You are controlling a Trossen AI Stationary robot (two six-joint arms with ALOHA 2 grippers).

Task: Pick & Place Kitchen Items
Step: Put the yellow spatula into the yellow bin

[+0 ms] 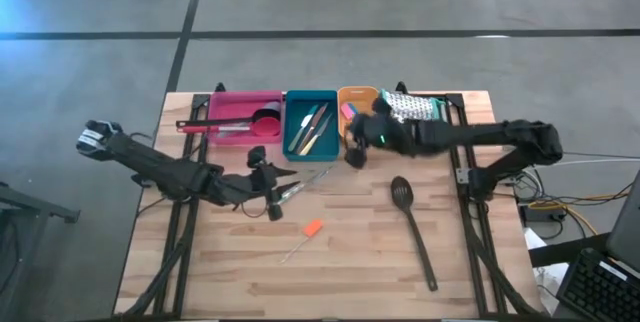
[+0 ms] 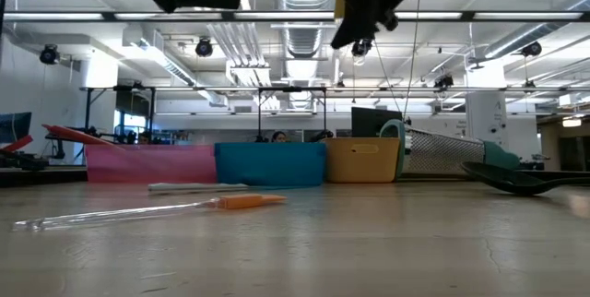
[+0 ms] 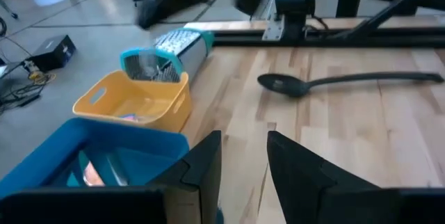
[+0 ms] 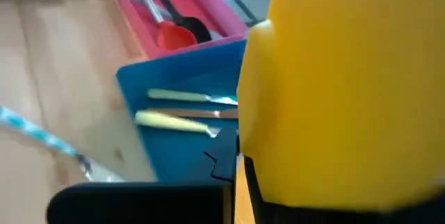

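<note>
My right gripper (image 1: 355,152) hangs high over the table in front of the teal tray (image 1: 310,122) and the orange tray (image 1: 357,102), shut on a yellow piece (image 4: 348,78). My left gripper (image 3: 243,161) stands open above the table's middle left, nothing between its fingers. A thin silver and teal utensil (image 1: 305,183) lies flat on the table just beyond it. A black slotted spoon (image 1: 412,227) and a thin orange-tipped stick (image 1: 305,237) lie on the wood. The pink tray (image 1: 245,117) holds a red spoon and a black ladle; the teal tray holds knives. My right gripper has the yellow piece (image 2: 342,6) at its fingers, lifted well clear of the table. In the right wrist view the piece fills the right half of the picture and hides where the fingers meet it, so the part held does not show.
A silver grater with teal ends (image 1: 410,107) lies at the far right beside the orange tray. The three trays stand in a row along the far edge. Bare wood (image 1: 350,262) lies near the front edge between the stick and the slotted spoon.
</note>
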